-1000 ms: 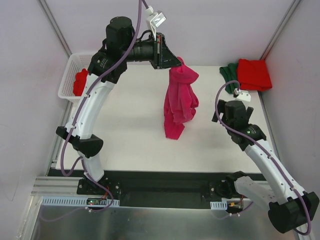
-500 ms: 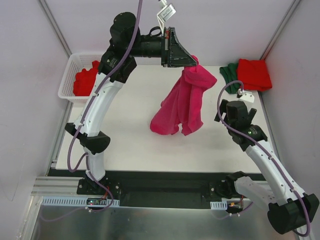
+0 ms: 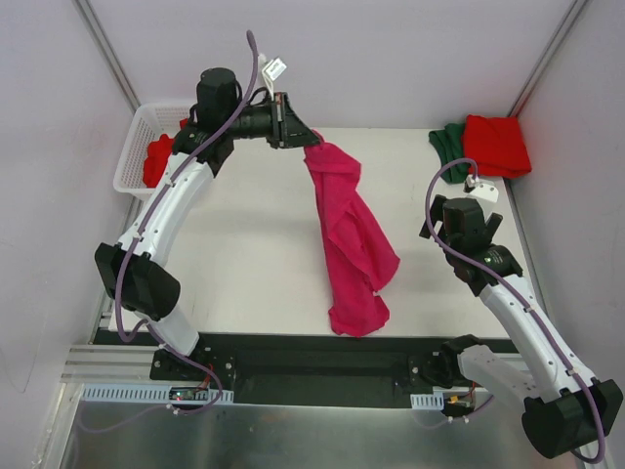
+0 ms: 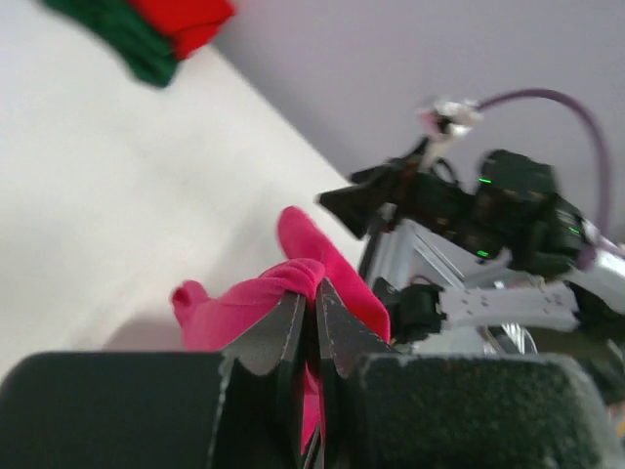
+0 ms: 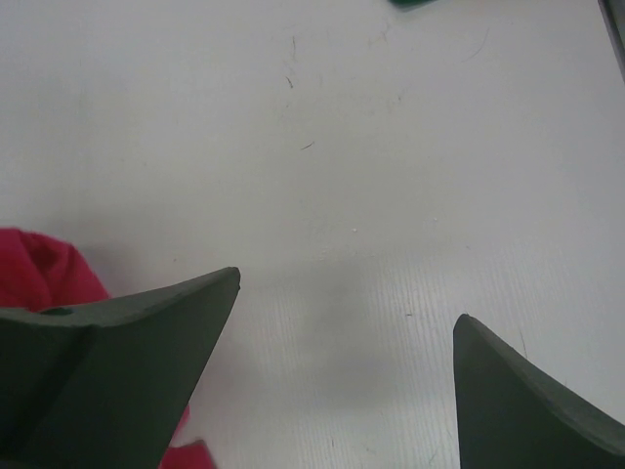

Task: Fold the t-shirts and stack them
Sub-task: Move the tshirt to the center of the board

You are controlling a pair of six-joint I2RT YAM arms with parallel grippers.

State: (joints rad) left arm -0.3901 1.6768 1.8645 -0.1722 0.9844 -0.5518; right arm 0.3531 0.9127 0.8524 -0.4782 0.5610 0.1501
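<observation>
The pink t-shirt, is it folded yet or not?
Not folded. The pink t-shirt hangs in a long crumpled strip from the shut left gripper, its lower end near the front edge of the table.

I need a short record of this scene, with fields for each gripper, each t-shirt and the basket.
left gripper: shut on one end of the pink t-shirt
pink t-shirt: unfolded, stretched from the gripper toward the near edge of the table
right gripper: open, empty, above the table
far right corner: red t-shirt folded, on top of green t-shirt
basket: holds second red t-shirt
</observation>
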